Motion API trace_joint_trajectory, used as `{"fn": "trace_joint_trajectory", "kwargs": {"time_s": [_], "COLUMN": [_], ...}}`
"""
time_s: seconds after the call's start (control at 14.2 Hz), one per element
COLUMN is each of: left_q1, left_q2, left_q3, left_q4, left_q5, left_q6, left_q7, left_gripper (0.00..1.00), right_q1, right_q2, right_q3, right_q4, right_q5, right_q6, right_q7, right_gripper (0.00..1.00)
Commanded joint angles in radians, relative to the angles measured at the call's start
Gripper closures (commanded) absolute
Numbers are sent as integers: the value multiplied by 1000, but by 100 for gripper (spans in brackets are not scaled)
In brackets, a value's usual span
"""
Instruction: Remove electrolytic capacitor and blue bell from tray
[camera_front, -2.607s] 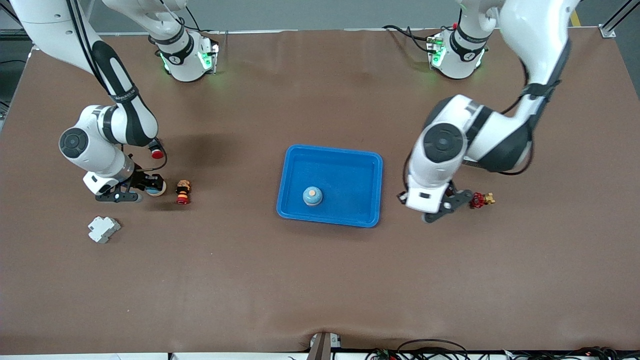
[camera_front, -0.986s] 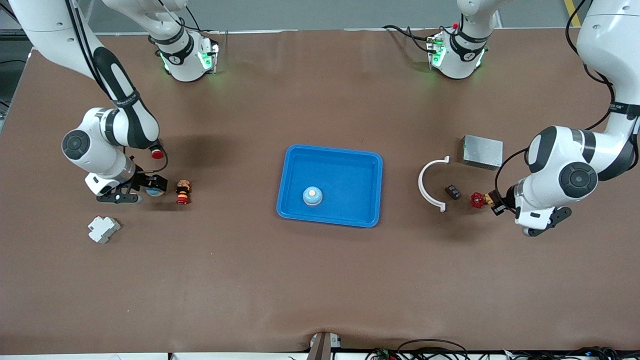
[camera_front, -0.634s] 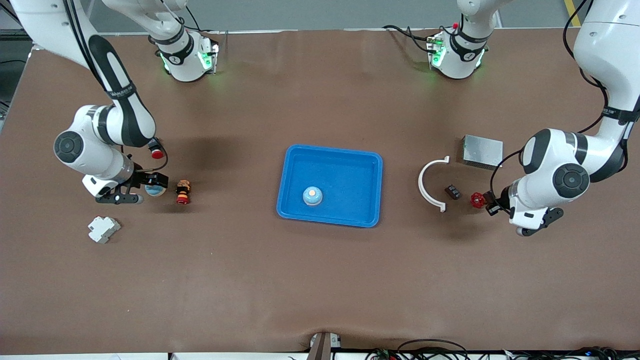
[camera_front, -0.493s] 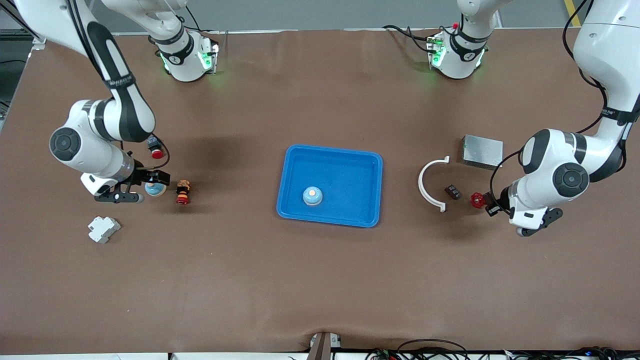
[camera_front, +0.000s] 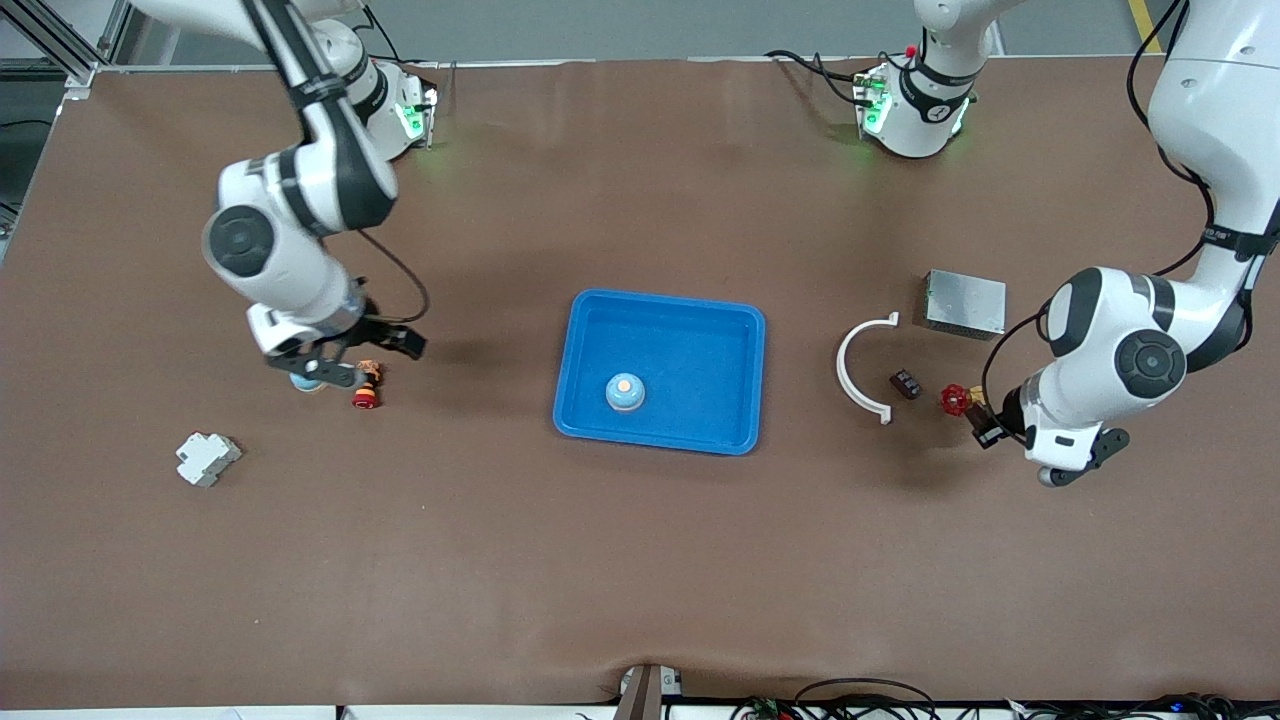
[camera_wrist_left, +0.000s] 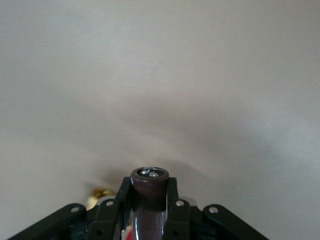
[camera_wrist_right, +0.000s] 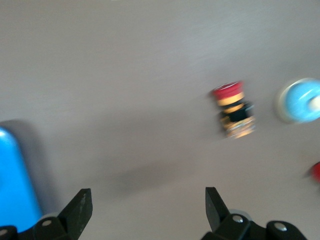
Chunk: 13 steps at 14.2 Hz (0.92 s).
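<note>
One of the two pieces looks to be out, and one remains. Starting at the right arm's end of the bench (camera_front: 640, 560), the right claw (camera_front: 360, 358) hangs with its fingers spread wide and nothing between them, over the bare surface just by a red-and-yellow push button (camera_front: 365, 386) and a pale blue round piece (camera_front: 303, 383). It touches neither, and a white block (camera_front: 208, 458) lies nearer the front camera. In the middle, the tray (camera_front: 742, 380) has the blue bell (camera_front: 624, 392) sitting upright inside it, close to the rim nearest the front camera, so that half of the job is yet to be done. I judge the empty right claw the likelier one to fetch it. Toward the left arm's end lie a white curved bracket (camera_front: 858, 370), a small black part (camera_front: 906, 383), a grey metal box (camera_front: 965, 303) and a red valve (camera_front: 955, 400). Just beside the valve, the left claw (camera_front: 985, 428) is pressed together on the electrolytic capacitor (camera_wrist_left: 150, 180), a dark brown cylinder pinched between its fingers, well apart from the tray. It is still held above the bench. Setting it down seems to be what remains for this piece.
</note>
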Motion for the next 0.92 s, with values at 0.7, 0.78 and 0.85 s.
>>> {"fn": "trace_joint_trajectory", "kwargs": {"time_s": [0.7,0.78,0.85], "left_q1": [-56,-43,-45], "left_q2": [73,67,66], "left_q3": [5,-1,-4], "left_q4": [79,79,82], "left_q5": [89,89,89], "left_q6": [-11,-16,-19], "left_q7": [-11,-2,21], "left_gripper": [0,0,0], "right_q1": [377,389,394], "right_q2": [438,472,507], "right_q3": [-16,-16,-17], "right_q4": [548,576,609], "right_q5": [-5,-2,-7], "right_q6": [-59,-62,-62], "right_q7": [685,688,711], "right_gripper": [0,0,0]}}
